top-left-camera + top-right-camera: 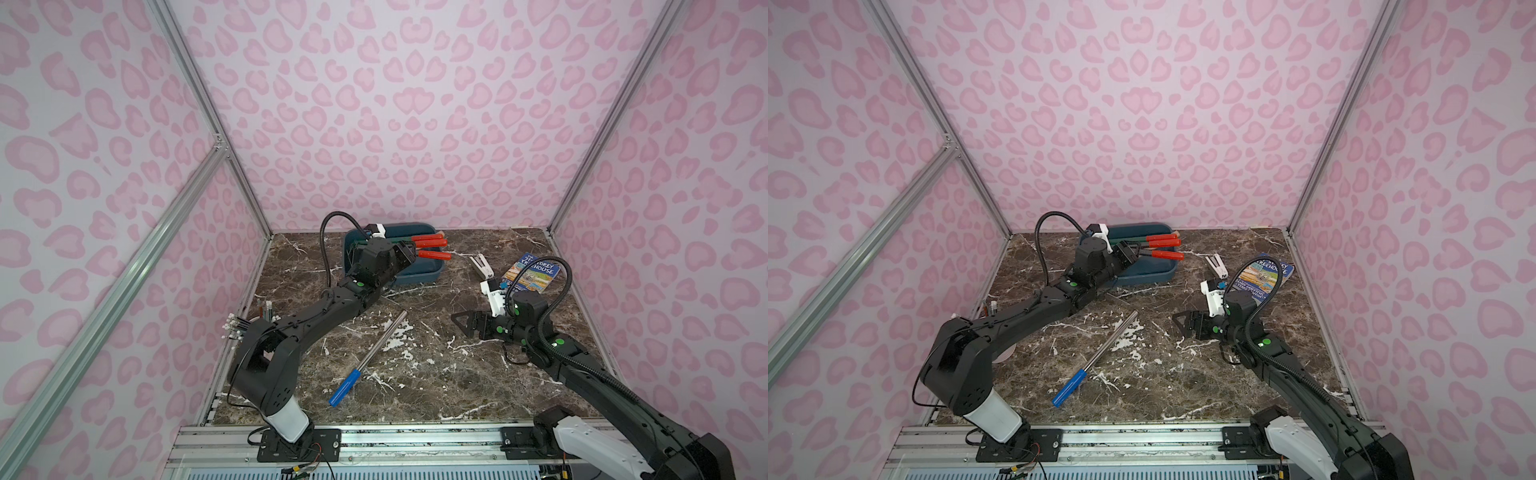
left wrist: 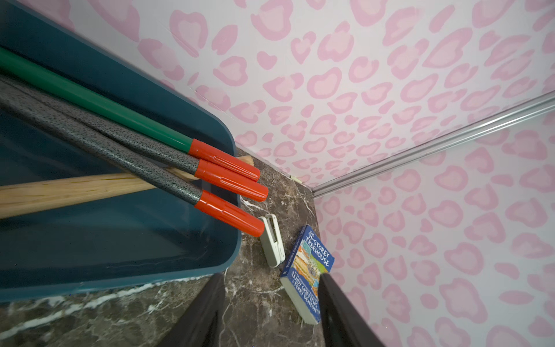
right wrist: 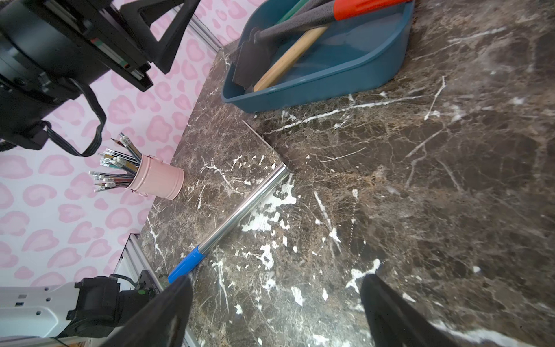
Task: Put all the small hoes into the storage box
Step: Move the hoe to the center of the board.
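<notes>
The storage box [image 1: 415, 279] [image 1: 1144, 277] stands at the back of the table, teal and shallow. The small hoe [image 3: 249, 64] lies inside it, flat dark blade at one end. Its speckled grey shaft runs to an orange grip past the opposite rim. Two more orange-gripped tools [image 2: 225, 162] and a wooden handle [image 2: 75, 189] share the box [image 2: 120, 270]. My left gripper [image 1: 409, 254] [image 2: 271, 275] hangs over the box's front edge beside the grips, open and holding nothing. Over the right part of the table, my right gripper [image 1: 461, 324] [image 3: 274, 279] is open and holds nothing.
A steel tube with a blue grip [image 1: 368, 357] lies mid-table. A pink pencil cup [image 3: 157, 180] stands by the left wall behind my left arm. A white stapler [image 1: 480, 266] and a blue book [image 1: 532, 272] lie at the back right.
</notes>
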You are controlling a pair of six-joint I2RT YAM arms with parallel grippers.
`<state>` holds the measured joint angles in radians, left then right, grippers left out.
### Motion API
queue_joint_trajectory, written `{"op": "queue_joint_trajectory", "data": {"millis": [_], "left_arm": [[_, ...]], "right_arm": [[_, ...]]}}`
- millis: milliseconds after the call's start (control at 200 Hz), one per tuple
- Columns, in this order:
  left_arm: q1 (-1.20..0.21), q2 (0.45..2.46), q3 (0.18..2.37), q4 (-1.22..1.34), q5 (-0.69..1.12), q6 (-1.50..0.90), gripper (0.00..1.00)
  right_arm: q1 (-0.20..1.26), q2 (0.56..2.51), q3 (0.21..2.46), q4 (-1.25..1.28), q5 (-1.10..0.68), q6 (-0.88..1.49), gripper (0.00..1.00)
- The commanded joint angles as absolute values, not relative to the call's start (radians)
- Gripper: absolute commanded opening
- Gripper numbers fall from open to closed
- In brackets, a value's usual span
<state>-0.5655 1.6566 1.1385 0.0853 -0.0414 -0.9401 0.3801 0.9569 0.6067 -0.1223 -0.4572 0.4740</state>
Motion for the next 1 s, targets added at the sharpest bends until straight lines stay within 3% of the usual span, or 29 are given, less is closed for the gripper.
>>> {"op": "queue_joint_trajectory", "data": {"millis": [0,280,365,995], "left_arm": [[-0.563,1.613,1.121,0.011,-0.021,-0.798,0.54],[-0.561,1.504,1.083,-0.134,0.013,-0.638,0.55],[-0.561,1.468,1.056,-0.164,0.031,-0.603,0.63],[-0.562,1.303,0.922,-0.409,0.011,-0.430,0.84]], "right_arm": [[0.391,0.955,0.603,-0.088,-0.477,0.445,0.92],[0.418,0.969,0.602,-0.090,-0.479,0.439,0.92],[0.423,0.978,0.608,-0.094,-0.477,0.436,0.92],[0.492,1.085,0.656,-0.111,-0.490,0.427,0.92]]}}
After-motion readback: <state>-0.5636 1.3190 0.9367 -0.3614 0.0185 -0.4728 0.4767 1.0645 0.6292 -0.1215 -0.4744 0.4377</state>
